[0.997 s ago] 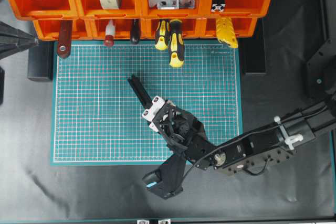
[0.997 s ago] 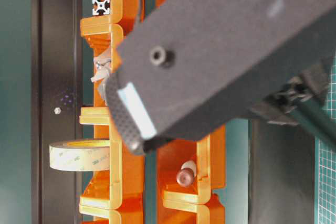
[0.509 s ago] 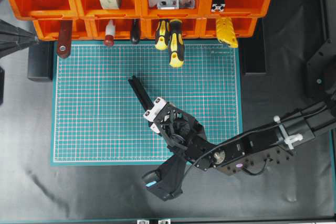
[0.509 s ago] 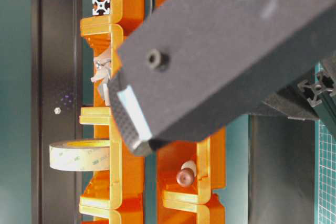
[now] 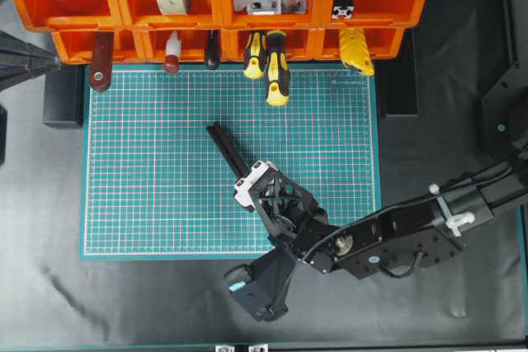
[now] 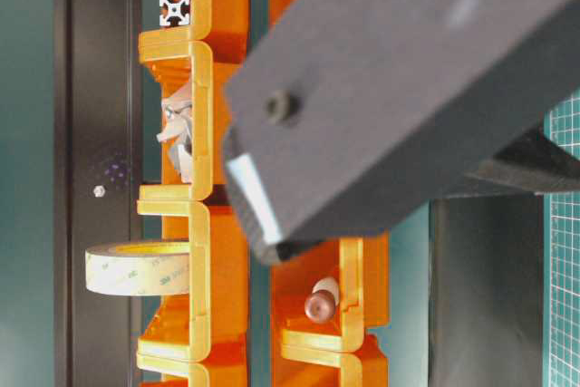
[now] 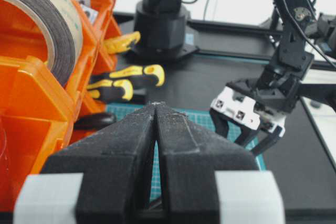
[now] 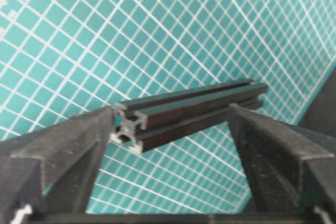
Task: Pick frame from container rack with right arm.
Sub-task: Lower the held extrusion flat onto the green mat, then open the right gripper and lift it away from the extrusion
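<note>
- The container rack (image 5: 219, 6) runs along the top edge of the green cutting mat (image 5: 148, 171) and sticks out past it on both sides. It's two tiers of orange bins.
- The right arm (image 5: 396, 232) comes in from the mat's lower right corner, with its wrist over the mat's bottom edge.
- The right gripper (image 8: 173, 124) has its jaws spread wide apart. The left finger is right up against the end of the bar, the right finger stands clear of it, so nothing is clamped.
- The left gripper (image 7: 156, 109) sits off the mat's left side by the rack, jaws pressed together with nothing between them.
- The frame (image 5: 228, 149) lies flat on the mat near its middle, angled diagonally, well away from the rack.
- Yellow-and-black screwdrivers (image 5: 271, 63) poke out of the lower bins over the mat's top edge.
</note>
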Available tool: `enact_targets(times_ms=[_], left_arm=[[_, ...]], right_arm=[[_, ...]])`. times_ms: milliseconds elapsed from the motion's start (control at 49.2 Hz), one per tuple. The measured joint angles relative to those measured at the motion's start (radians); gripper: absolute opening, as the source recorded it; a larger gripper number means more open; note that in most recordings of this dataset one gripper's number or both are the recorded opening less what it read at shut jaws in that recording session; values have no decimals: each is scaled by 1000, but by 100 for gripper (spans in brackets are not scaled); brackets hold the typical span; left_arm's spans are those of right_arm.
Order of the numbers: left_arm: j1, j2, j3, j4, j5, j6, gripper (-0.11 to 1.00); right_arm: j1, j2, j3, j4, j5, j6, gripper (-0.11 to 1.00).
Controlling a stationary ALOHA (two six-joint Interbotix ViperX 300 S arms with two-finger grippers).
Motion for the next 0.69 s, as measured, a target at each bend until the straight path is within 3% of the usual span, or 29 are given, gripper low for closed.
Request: enact_targets(times_ms=[346,692], left_arm=[[0,-2,2,0,0,0,0],[2,-3,8,0,0,0,0]], right_arm=[[-3,-3,-3,80,-18,192,85],[-3,-135,-3,84,100,341,85]])
